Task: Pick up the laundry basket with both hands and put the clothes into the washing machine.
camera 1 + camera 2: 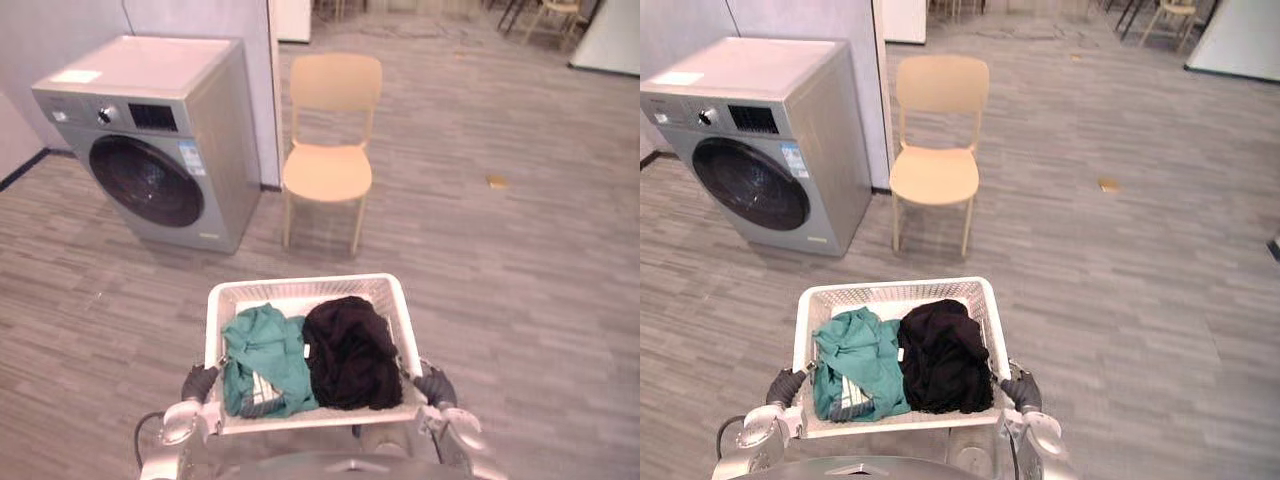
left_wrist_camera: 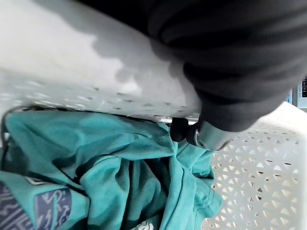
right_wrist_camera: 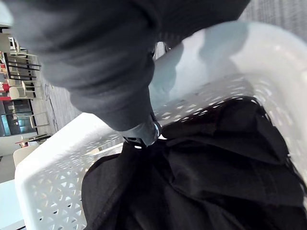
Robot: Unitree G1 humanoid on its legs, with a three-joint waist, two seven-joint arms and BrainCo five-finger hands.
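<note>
Gripping the basket [image 1: 300,284] at its two short sides, the left hand [image 1: 199,382] and right hand [image 1: 436,384] each hook a thumb over the white rim. The left thumb [image 2: 204,136] rests just above the teal garment [image 1: 265,360], the right thumb [image 3: 144,132] just above the black garment [image 1: 350,350]. The fingers sit under the rim, so I read both hands as clamped on the basket, though I cannot tell how deep that hold goes. The basket looks to be held close to the body, off the floor [image 1: 500,280]. Both garments lie heaped at its near end.

The first risk is a shallow hold. If one hand slackens or rises ahead of the other while walking, the basket could tilt and spill the clothes. A thumb could also catch loose cloth and drag a garment out on release.

The second is the washer [image 1: 150,100], well ahead and to the left, with its round door [image 1: 147,180] closed. With both hands occupied, nothing can open it, so the basket probably has to be set down first.

The third is the chair [image 1: 328,170], just beside the washer. A wide turn could knock the basket's far corner against it.
</note>
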